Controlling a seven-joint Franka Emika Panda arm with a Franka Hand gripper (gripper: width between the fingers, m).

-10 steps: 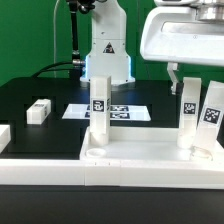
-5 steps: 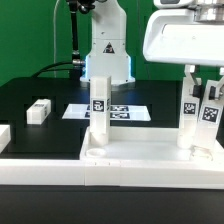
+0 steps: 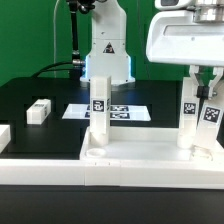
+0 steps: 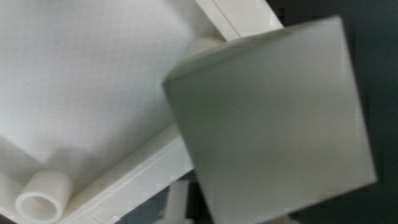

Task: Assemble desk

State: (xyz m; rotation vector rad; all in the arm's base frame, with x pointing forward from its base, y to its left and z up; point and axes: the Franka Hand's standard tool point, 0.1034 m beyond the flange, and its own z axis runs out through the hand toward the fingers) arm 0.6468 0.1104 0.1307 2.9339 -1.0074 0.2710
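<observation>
The gripper (image 3: 205, 88) was closed, and no held part could be made out. The desk panel (image 3: 140, 158) lay below it, with two legs (image 3: 189, 118) beside its fingertips, one of them leaning. Risk: descending closed, the gripper could tilt or unseat either leg.

Four legs (image 3: 98, 110), one white rimmed panel (image 3: 140, 160) and one marker board (image 3: 128, 112) are in view.

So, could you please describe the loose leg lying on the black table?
On the black table, behind the desk panel, look to the exterior view's left of the marker board. The small white leg there lies flat, unlike the upright legs.
</observation>
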